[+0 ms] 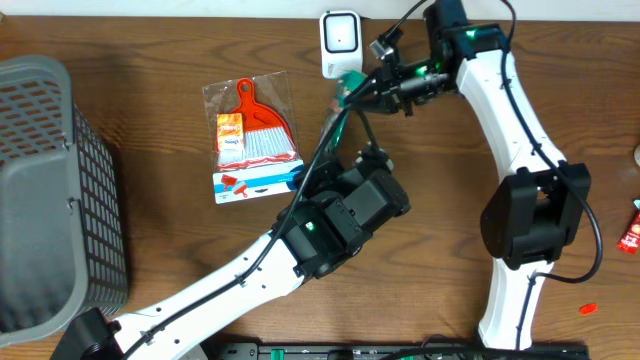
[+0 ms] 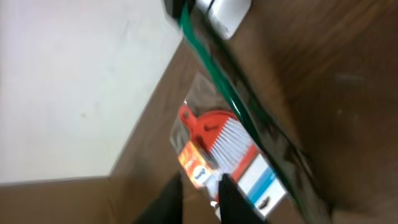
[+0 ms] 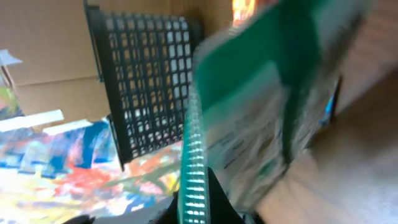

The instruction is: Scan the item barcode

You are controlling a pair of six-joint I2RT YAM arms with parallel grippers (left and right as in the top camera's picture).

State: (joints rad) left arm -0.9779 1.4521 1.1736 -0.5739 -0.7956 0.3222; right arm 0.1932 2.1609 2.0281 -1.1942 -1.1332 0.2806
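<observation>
A flat green packet (image 1: 347, 93) hangs edge-up in front of the white scanner (image 1: 340, 40). My right gripper (image 1: 368, 84) is shut on its top end; in the right wrist view the packet (image 3: 273, 93) fills the middle and right of the frame and its ribbed edge runs down into my right gripper (image 3: 196, 202). My left gripper (image 1: 338, 165) sits just below the packet's lower end. In the left wrist view my left gripper (image 2: 200, 194) is open with nothing between the fingers, and the packet (image 2: 249, 118) slants past on the right, apart from them. No barcode can be made out through the blur.
A bagged red dustpan and brush set (image 1: 255, 135) lies flat left of the packet, also under my left gripper (image 2: 221, 146). A dark mesh basket (image 1: 50, 200) stands at the far left. A small red item (image 1: 632, 228) lies at the right edge.
</observation>
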